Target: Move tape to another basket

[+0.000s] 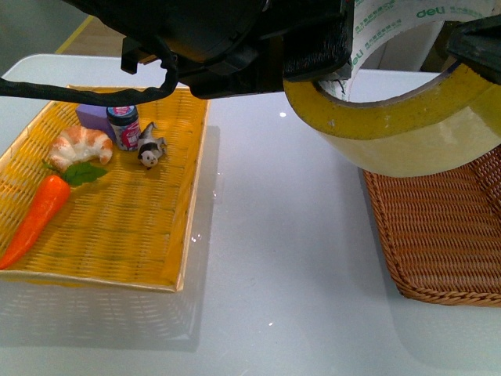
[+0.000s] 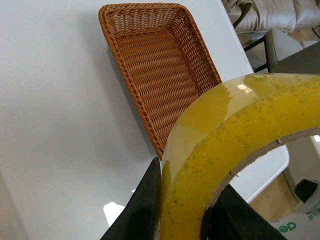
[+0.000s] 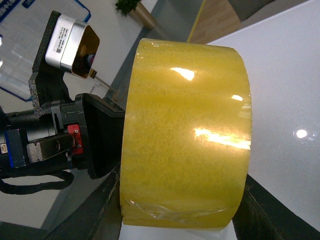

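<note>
The tape [image 1: 391, 117], a wide yellowish roll with a white printed core, hangs high above the table and close to the front camera. It is above the left rim of the dark brown wicker basket [image 1: 446, 235]. My left gripper [image 1: 329, 55] is shut on the roll's wall from the left. My right gripper [image 1: 473, 47] is shut on it from the right. In the left wrist view the black fingers [image 2: 145, 200] pinch the tape [image 2: 220, 140], with the empty basket [image 2: 160, 65] below. In the right wrist view my right gripper [image 3: 180, 220] clamps the tape [image 3: 185, 130] across its width.
A flat bright yellow woven tray [image 1: 117, 227] lies on the left, holding a carrot [image 1: 35, 219], a croissant [image 1: 78, 145], a small jar [image 1: 124, 125], a purple block [image 1: 92, 116] and a small toy [image 1: 151, 149]. White table [image 1: 282, 251] lies between tray and basket.
</note>
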Robot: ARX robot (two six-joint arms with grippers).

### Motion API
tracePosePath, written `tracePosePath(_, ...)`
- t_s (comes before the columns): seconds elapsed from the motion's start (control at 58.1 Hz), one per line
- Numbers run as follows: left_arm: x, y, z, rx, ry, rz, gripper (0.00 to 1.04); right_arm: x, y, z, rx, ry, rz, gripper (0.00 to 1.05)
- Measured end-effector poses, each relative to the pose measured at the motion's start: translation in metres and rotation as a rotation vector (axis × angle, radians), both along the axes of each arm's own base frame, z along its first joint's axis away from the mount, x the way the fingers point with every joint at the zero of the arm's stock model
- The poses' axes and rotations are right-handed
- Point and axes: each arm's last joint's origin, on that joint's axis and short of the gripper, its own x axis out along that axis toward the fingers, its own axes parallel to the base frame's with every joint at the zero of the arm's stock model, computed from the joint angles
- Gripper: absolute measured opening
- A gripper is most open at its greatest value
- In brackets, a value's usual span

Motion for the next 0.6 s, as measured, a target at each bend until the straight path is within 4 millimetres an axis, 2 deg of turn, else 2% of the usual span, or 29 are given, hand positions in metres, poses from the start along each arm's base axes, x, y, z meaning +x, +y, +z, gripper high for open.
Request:
tracePosePath(0.052, 0.0, 0.0, 0.0, -0.001, 0.0, 0.0, 0.18, 0.0, 0.001, 0.0, 0.002, 0.003, 0.001, 0.48)
tracePosePath(0.413, -0.002, 0.003, 0.007, -0.03, -0.001, -0.01, 0.73, 0.002, 0.0, -0.002, -0.012, 0.01, -0.01, 0.48)
tracePosePath(0.551, -0.002, 0.004, 0.01, -0.041, -0.003, -0.012, 0.95, 0.006, -0.01, -0.002, -0.004, 0.01, -0.053, 0.48)
tracePosePath(0.603, -0.002, 0.006, 0.012, -0.048, -0.006, -0.012, 0.97, 0.008, -0.017, -0.001, 0.002, 0.007, -0.077, 0.48)
